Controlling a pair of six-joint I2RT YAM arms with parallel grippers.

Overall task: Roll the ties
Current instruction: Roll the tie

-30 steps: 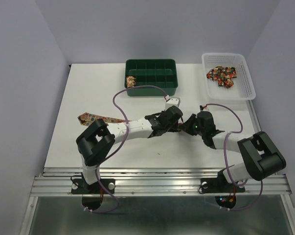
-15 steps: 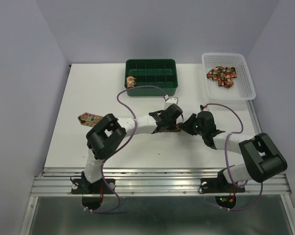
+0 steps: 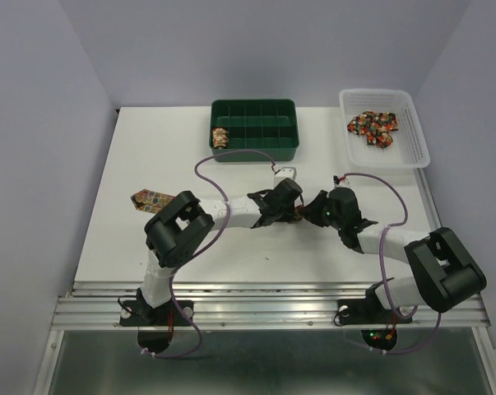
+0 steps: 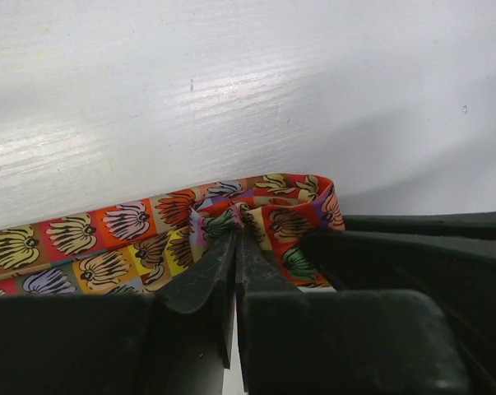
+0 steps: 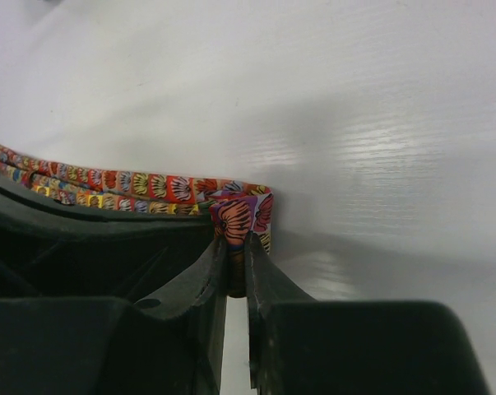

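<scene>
A patchwork-print tie [image 3: 150, 197] lies flat across the table, its wide end at the left and most of its length hidden under my left arm. Its folded narrow end [image 4: 268, 206] sits at the table's middle, where both grippers meet. My left gripper [image 3: 290, 213] is shut, pinching bunched fabric of the tie at its tips [image 4: 237, 236]. From the opposite side my right gripper [image 3: 311, 213] is shut on the fold of the same tie [image 5: 241, 216], with fabric showing between its jaws [image 5: 238, 251]. The strip [image 5: 108, 183] trails away to the left.
A green compartment tray [image 3: 256, 111] stands at the back centre with one rolled tie [image 3: 220, 137] in its left cell. A white basket [image 3: 418, 141] at the back right holds more loose ties [image 3: 373, 126]. The right gripper's black body [image 4: 420, 263] fills the left wrist view's right side.
My left gripper's jaws have closed onto the tie's end. The left arm's elbow has swung to the right. The right gripper has kept its grip and barely moved.
</scene>
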